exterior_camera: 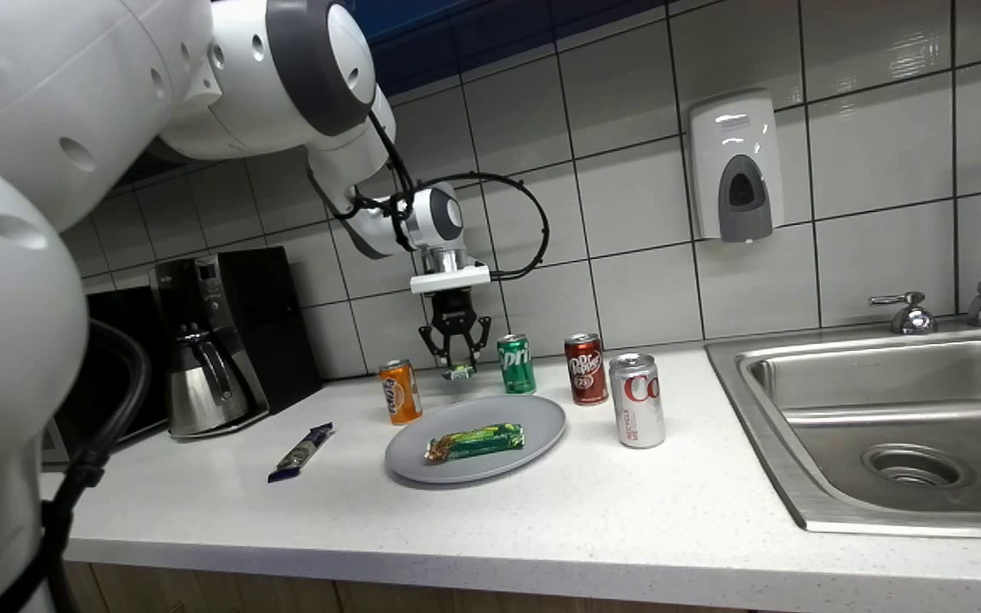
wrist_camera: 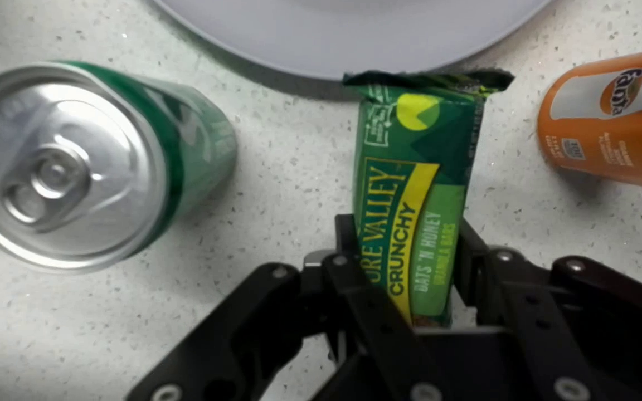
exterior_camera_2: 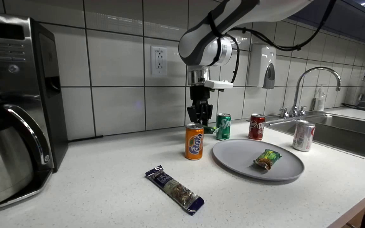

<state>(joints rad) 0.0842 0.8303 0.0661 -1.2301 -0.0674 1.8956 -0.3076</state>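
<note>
Gripper (wrist_camera: pixel 407 250) pinching "Crunchy Oats 'N Honey" granola bar (wrist_camera: pixel 413 195); "Fanta" can (wrist_camera: pixel 611 120) nearby.

Kitchen: coffee maker (exterior_camera: pixel 256 323) to one side of the hand (exterior_camera: pixel 460 368), steel sink (exterior_camera: pixel 778 451) to the other, tiled wall (exterior_camera: pixel 635 204) behind.

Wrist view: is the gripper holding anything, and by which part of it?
Yes: a green granola bar, clamped by the gripper across its long sides. One crimped end juts out; the other is hidden.
</note>
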